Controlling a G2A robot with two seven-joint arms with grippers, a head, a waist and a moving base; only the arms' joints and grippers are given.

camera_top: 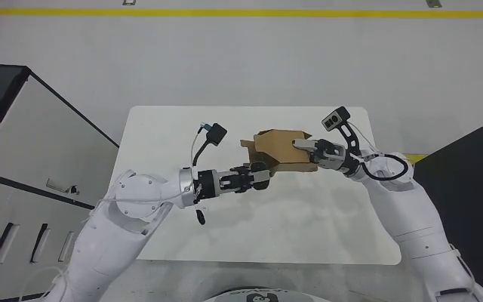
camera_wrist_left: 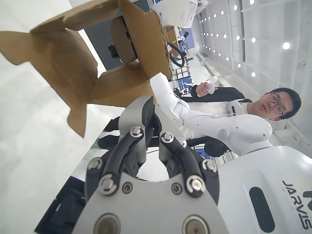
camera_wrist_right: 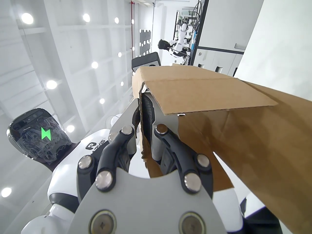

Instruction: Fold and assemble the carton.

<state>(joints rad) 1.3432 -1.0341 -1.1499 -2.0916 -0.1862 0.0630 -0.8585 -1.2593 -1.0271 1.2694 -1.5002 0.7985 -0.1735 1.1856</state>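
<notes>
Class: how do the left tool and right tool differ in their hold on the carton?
The left tool is shut on nothing, its tips by an edge of the carton; the right tool takes a wall deep inside its grip. The left tool does not hold the carton, the right tool holds its right end. Only the right is shut on it.

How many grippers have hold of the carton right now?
1. The left gripper is shut empty beside the carton's edge nearer the robot. The right gripper is shut on a flap at the carton's opposite side.
</notes>
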